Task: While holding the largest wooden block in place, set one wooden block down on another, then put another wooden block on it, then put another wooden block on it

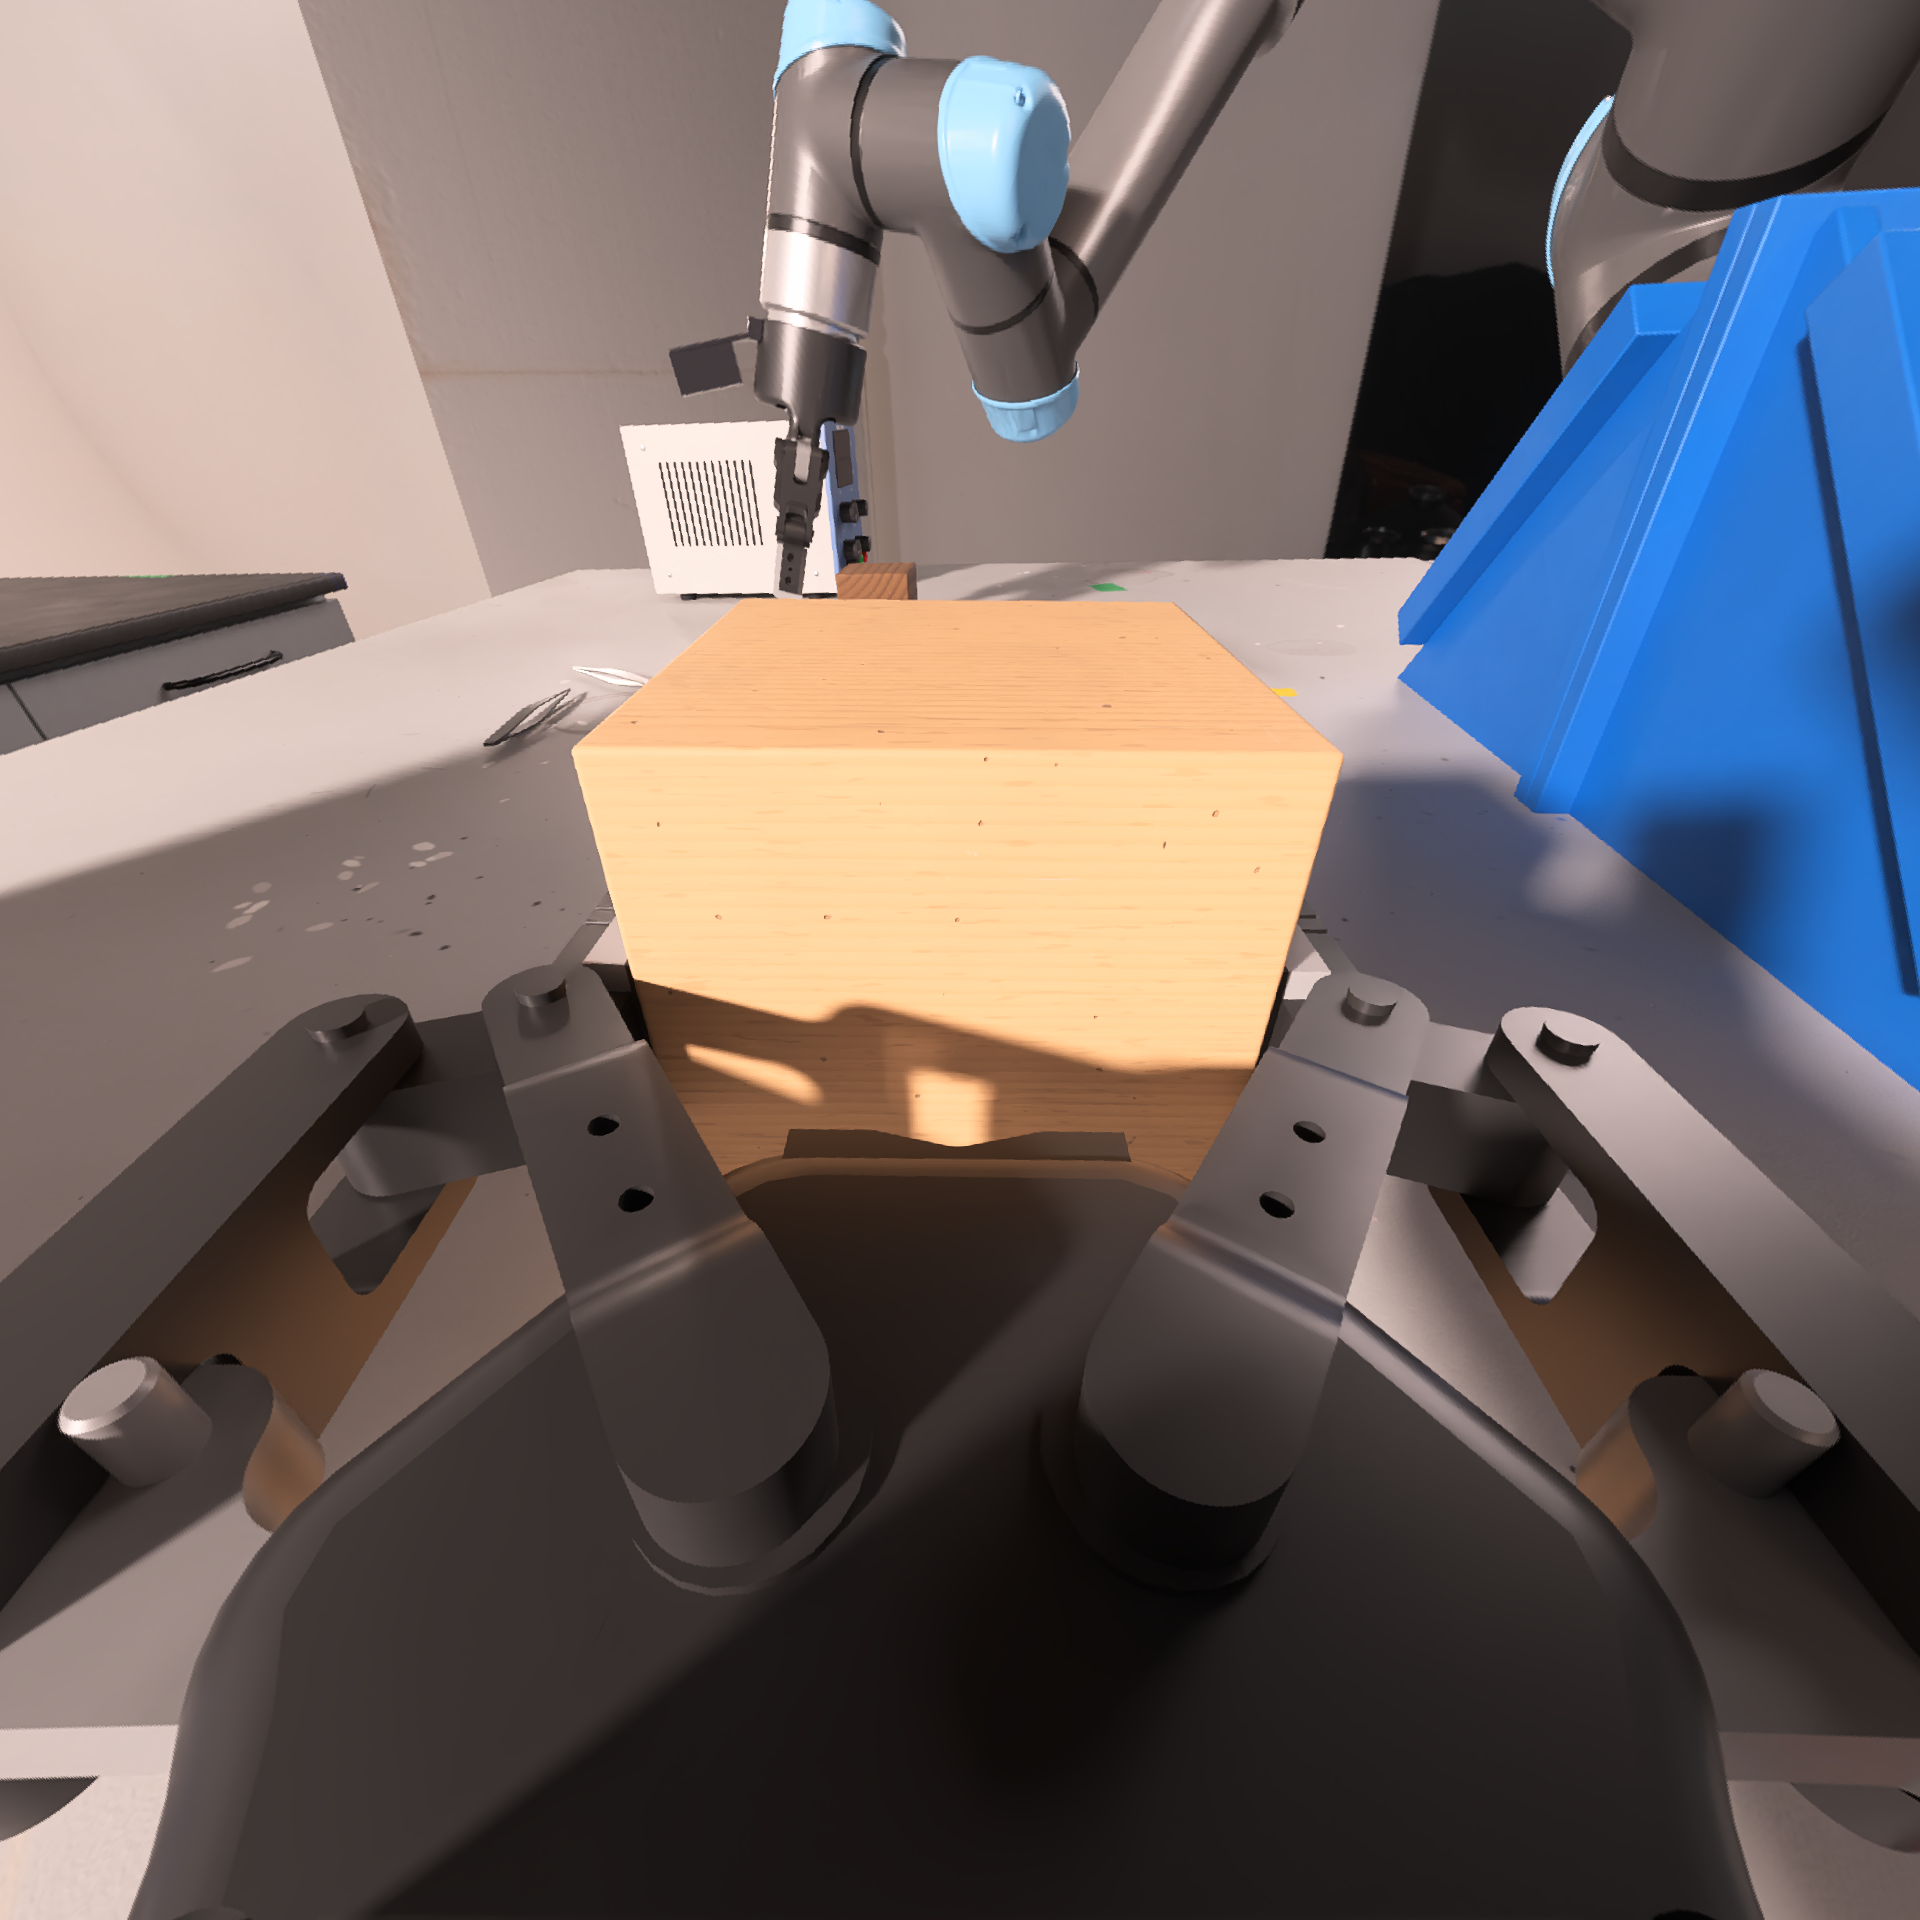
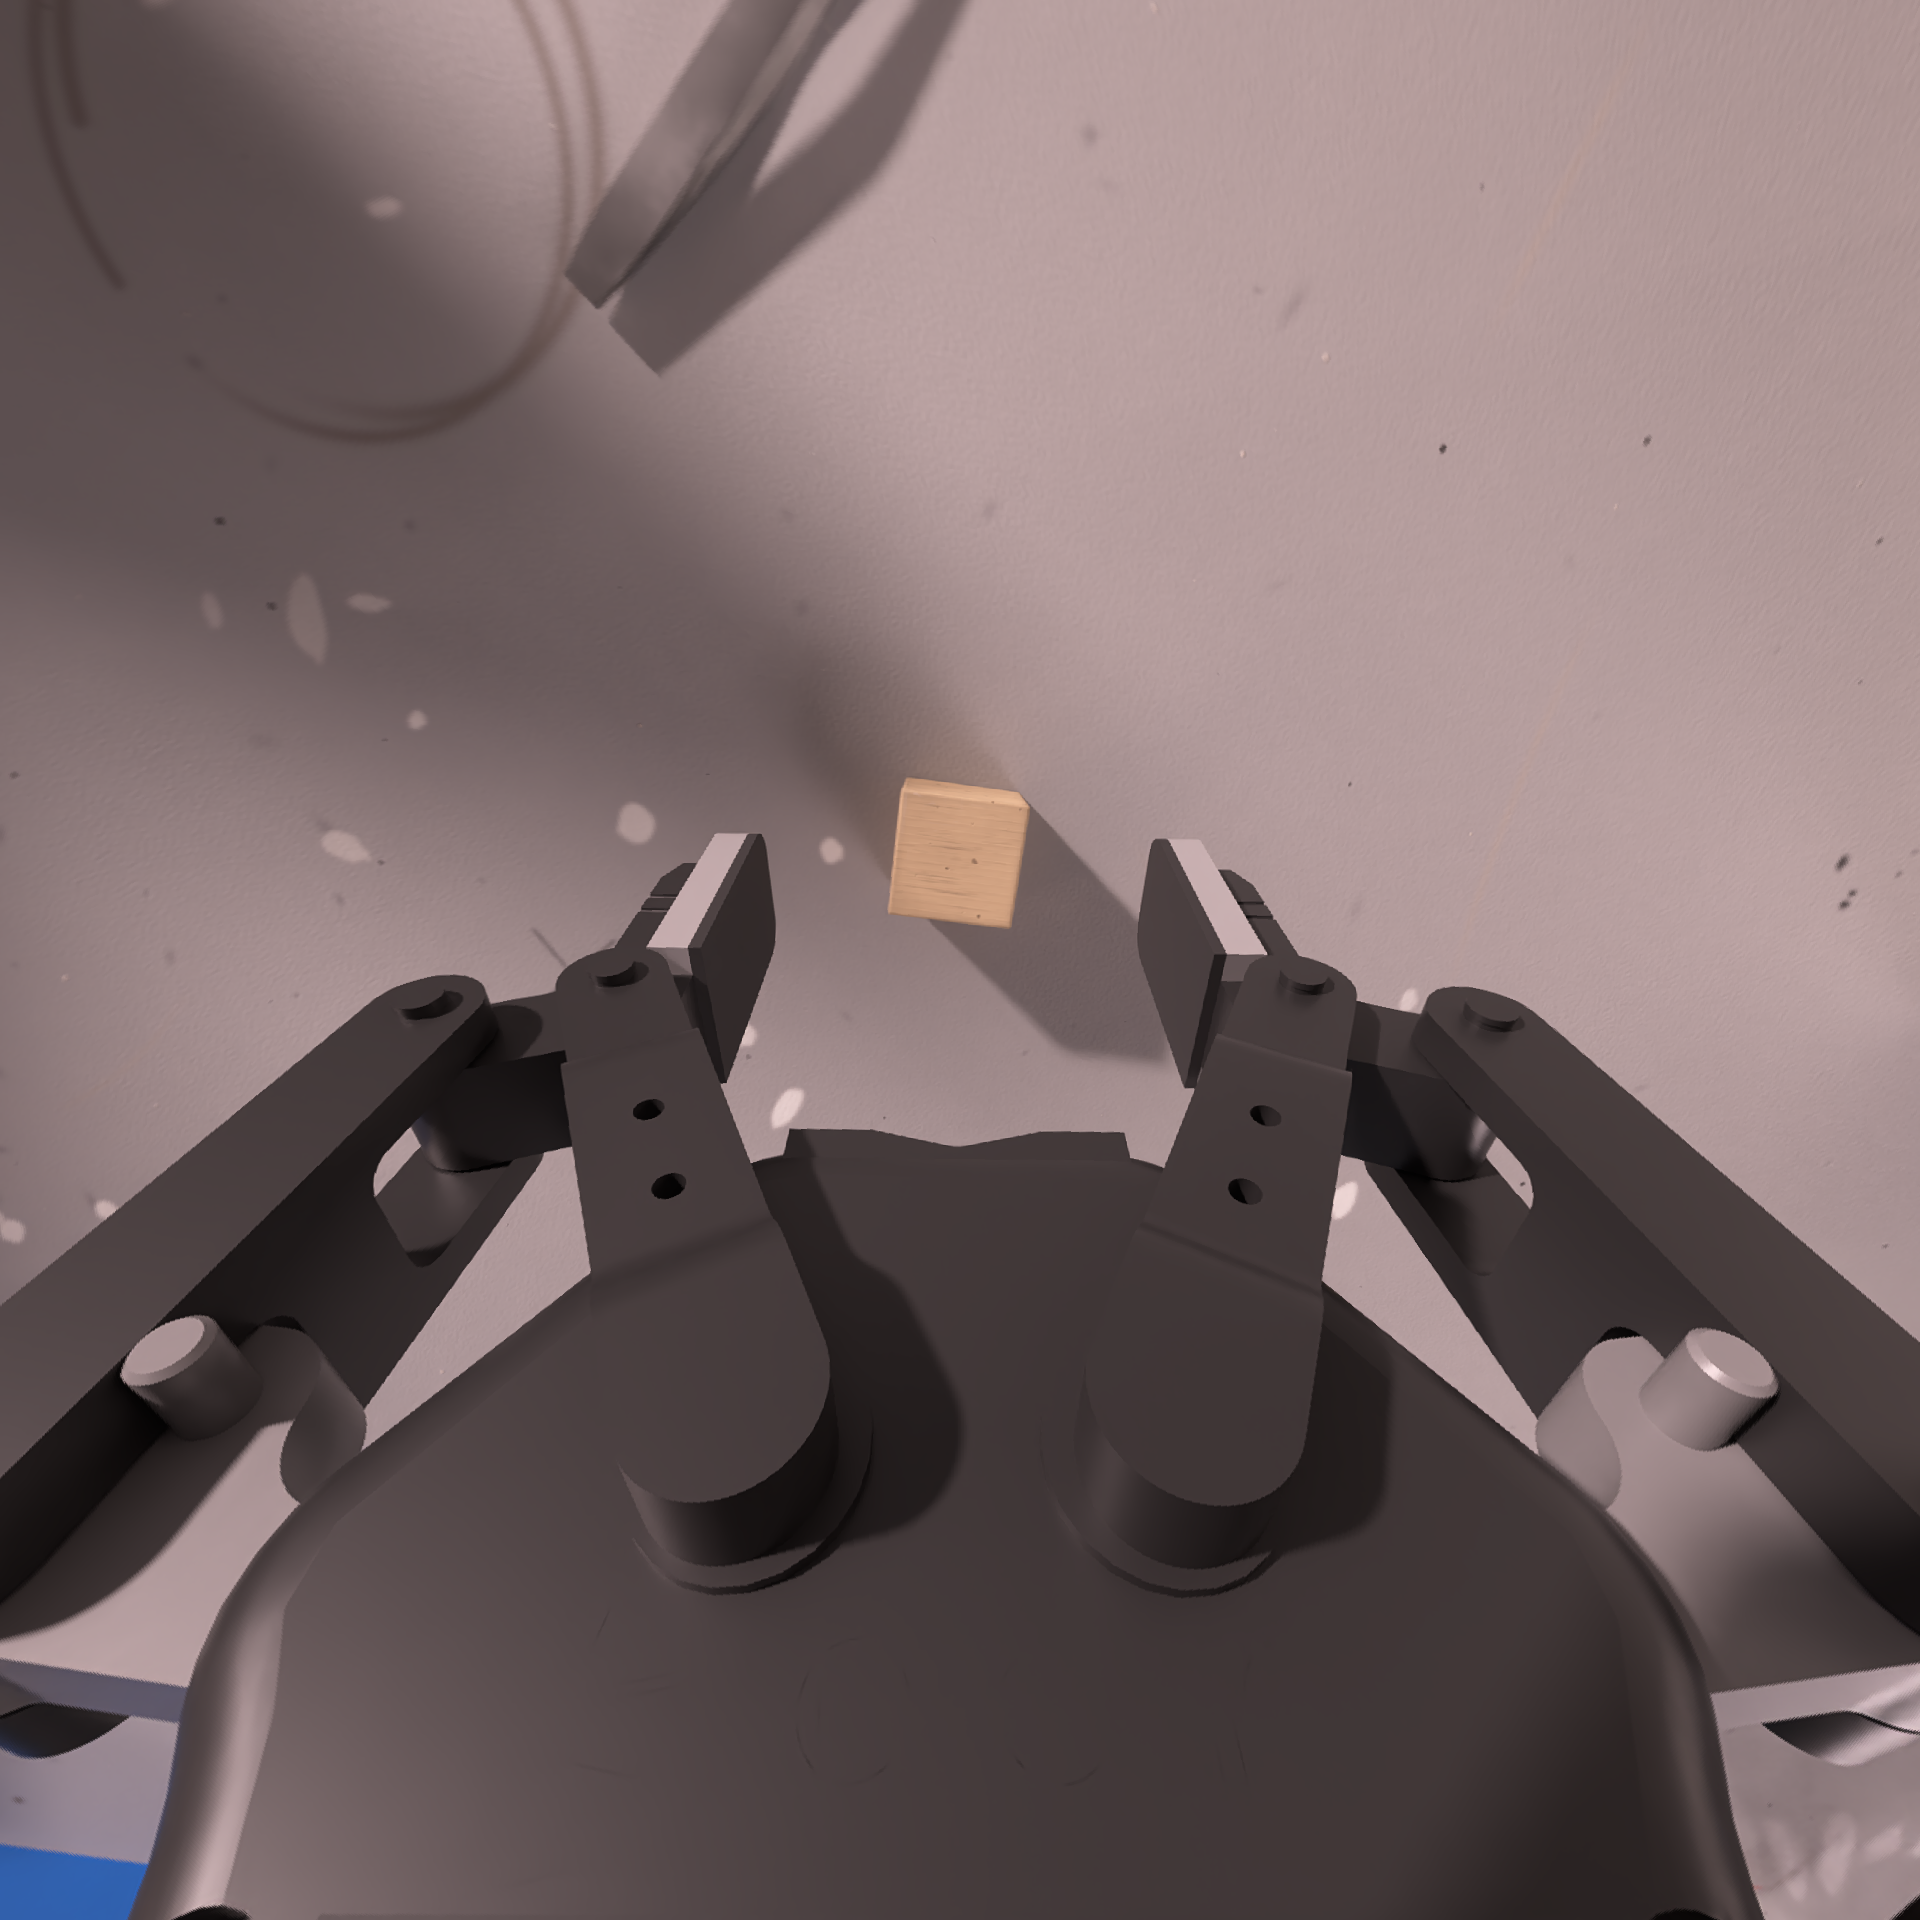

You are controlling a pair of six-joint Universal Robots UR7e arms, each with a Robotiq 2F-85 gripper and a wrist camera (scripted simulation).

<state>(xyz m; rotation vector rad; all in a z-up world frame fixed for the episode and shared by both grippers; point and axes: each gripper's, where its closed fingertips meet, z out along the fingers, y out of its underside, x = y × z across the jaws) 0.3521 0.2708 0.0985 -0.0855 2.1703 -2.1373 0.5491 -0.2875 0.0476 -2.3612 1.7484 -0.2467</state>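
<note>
A large light wooden block point(image 1: 956, 831) stands on the grey table point(image 1: 312, 831). My left gripper point(image 1: 956, 961) is shut on its lower part, with a finger point(image 1: 566, 1039) on each side; the pads are hidden behind the block. A small light wooden cube point(image 2: 956, 847) lies on the table in the right wrist view. My right gripper point(image 2: 956, 883) is open above it, with the cube showing between the fingertips point(image 2: 732, 914). In the left wrist view the right gripper point(image 1: 792, 566) hangs pointing down at the far side, next to a darker wooden block point(image 1: 876, 582).
A blue bin point(image 1: 1714, 623) stands close on the right of the large block. A white vented box point(image 1: 717, 509) stands at the table's far edge. Metal tweezers point(image 1: 530, 717) point(image 2: 707, 177) lie on the table. A dark-topped cabinet point(image 1: 156, 623) is at the far left.
</note>
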